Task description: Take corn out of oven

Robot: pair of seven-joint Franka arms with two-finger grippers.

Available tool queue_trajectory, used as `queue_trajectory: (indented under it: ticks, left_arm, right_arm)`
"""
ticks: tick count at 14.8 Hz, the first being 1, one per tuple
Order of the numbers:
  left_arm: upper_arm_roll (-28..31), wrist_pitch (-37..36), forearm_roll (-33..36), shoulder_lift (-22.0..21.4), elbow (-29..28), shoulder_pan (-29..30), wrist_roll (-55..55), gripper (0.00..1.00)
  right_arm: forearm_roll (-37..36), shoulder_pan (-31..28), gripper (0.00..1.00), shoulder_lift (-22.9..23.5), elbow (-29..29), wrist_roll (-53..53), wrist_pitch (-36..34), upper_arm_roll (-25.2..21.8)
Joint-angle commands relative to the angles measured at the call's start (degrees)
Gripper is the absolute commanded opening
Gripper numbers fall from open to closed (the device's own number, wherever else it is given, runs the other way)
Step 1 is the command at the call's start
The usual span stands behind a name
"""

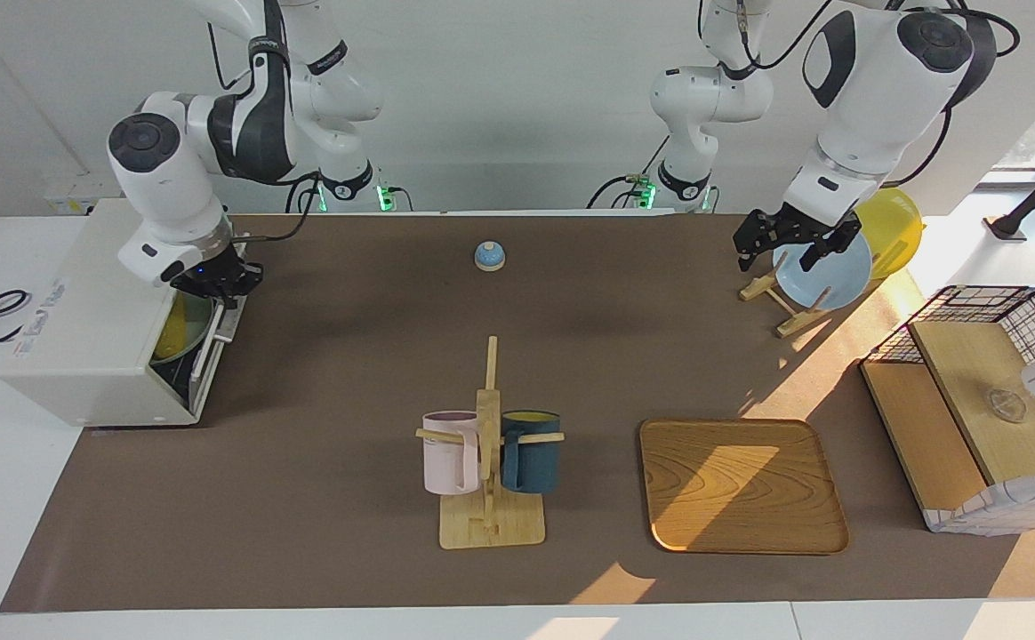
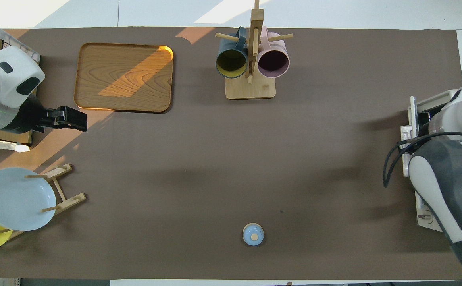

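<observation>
The right gripper (image 1: 218,286) has its jaws closed on the bar handle (image 1: 212,342) of the oven (image 1: 91,356) door, which stands partly pulled open, tilted out from the top. The left gripper (image 1: 788,244) has its jaws apart and holds nothing; that arm waits, raised over the plate rack (image 1: 780,298).

The corn (image 1: 171,331) shows as a glossy yellow shape through the gap at the top of the door, inside the oven; only part of it is visible, so its full length cannot be told. The oven is a white box at the right arm's end of the desk, its door facing the desk's middle.

A small blue bell (image 1: 489,256) sits near the robots' edge, about mid-desk. A mug stand (image 1: 489,498) with a pink mug (image 1: 449,453) and a dark blue mug (image 1: 531,451) is toward the edge away from the robots, with a wooden tray (image 1: 740,484) beside it. A blue plate (image 1: 824,271) and a yellow plate (image 1: 891,227) lean in the rack at the left arm's end, near a wire basket (image 1: 998,311). The half-open door stands between the right gripper and the corn.

The right arm bends down from above, wrist pointing steeply at the door's top edge.
</observation>
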Motion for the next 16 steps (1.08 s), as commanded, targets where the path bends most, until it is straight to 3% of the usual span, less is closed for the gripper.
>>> queue_trajectory:
  ticks: [1, 3, 10, 16]
  left_arm:
    - [-0.1, -0.1, -1.0, -0.6, 0.0, 0.4, 0.2, 1.00]
    - [-0.1, -0.1, -1.0, -0.6, 0.0, 0.4, 0.2, 1.00]
    - [-0.1, -0.1, -1.0, -0.6, 0.1, 0.4, 0.3, 1.00]
    - [-0.1, -0.1, -1.0, -0.6, 0.1, 0.4, 0.2, 1.00]
  right_arm:
    - [1.2, -1.2, 0.00, 3.3, -8.1, 0.8, 12.3, -0.5]
    - [1.8, -0.1, 0.00, 3.4, -11.2, 2.3, 17.7, -0.4]
    - [2.1, 2.4, 0.00, 6.5, -11.6, 6.4, 19.8, -0.4]
    - [11.2, 7.2, 0.00, 7.6, -7.8, 9.7, 18.3, -0.4]
